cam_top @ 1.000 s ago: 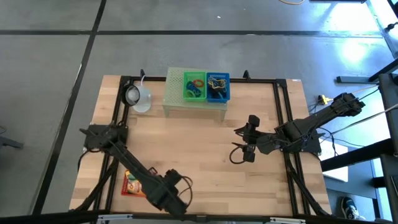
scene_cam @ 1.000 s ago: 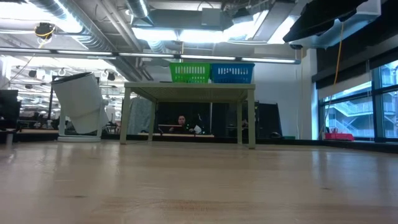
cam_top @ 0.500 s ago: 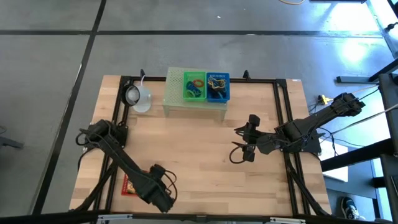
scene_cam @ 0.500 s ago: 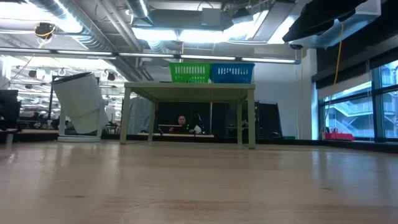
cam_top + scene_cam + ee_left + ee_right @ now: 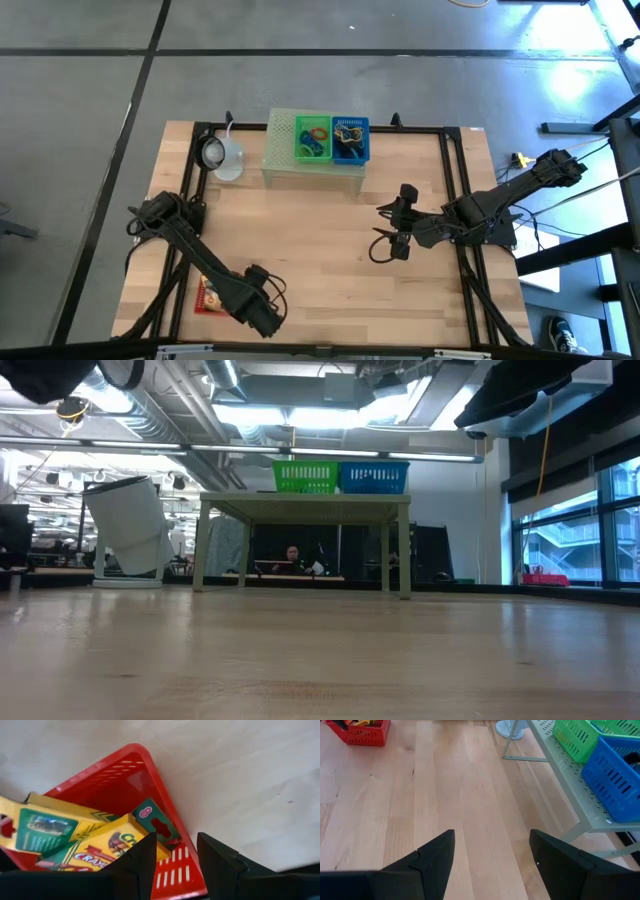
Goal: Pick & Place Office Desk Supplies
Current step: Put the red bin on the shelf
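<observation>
L gripper (image 5: 174,862) hangs over near-left red plastic basket (image 5: 127,775), fingers apart, empty, prob. lining up on the basket's rim. R gripper (image 5: 490,851) waits mid-right, fingers wide apart, nothing held.

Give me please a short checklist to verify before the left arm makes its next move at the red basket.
1. Left gripper over the red basket's rim: ok.
2. Left gripper open and empty: ok.
3. Yellow crayon boxes lie inside the basket: ok.
4. Clean finger gap around one box: cannot tell, they overlap.
5. Right gripper open, waiting clear over bare table: ok.
6. Green basket and blue basket on the mesh stand: ok.
</observation>
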